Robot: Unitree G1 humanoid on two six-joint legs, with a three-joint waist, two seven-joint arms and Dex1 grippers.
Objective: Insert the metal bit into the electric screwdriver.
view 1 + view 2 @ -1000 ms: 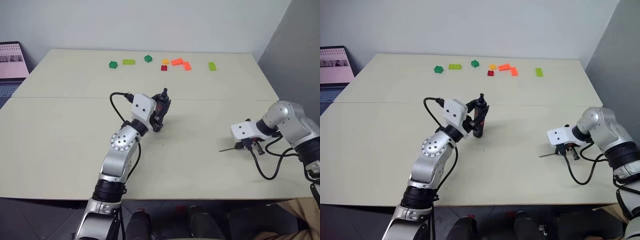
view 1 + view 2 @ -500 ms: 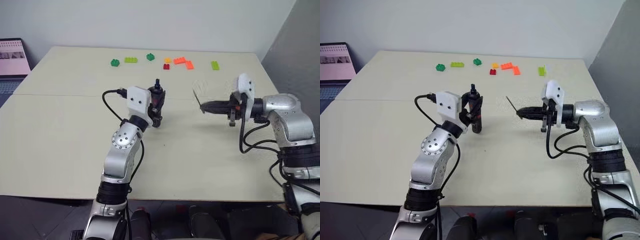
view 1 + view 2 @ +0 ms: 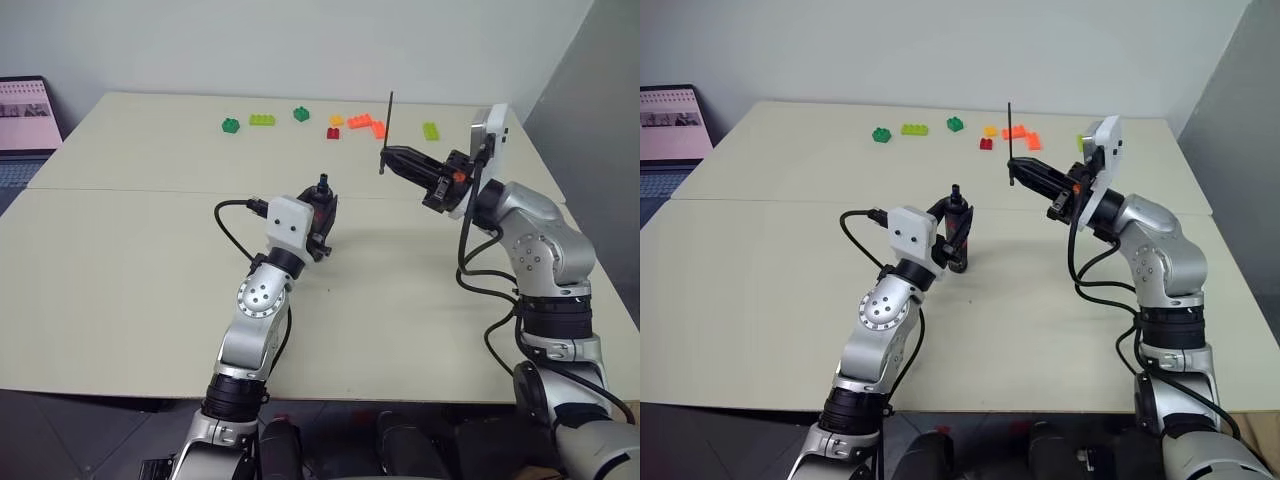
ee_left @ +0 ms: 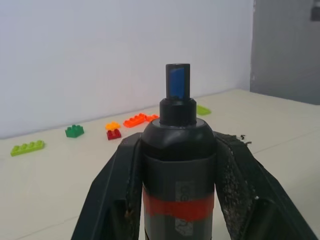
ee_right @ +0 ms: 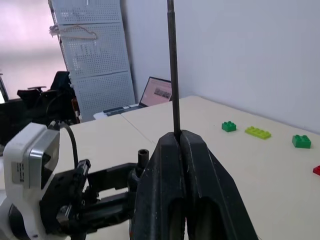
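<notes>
Left gripper (image 3: 322, 208) is clamped on the screwdriver (image 3: 321, 205), upright, mid-table. Right gripper (image 3: 388, 156) is pinched on the bit (image 3: 387, 125) at approx 2 o'clock from it, well apart. Risk: bit stands vertical w/ a thin grip, so it may slip or miss the socket when brought in.

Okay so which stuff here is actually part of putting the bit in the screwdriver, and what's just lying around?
Part of the job:
- metal bit, in right gripper
- electric screwdriver, in left gripper

Just lying about:
- toy bricks along the table's far edge
- laptop
</notes>
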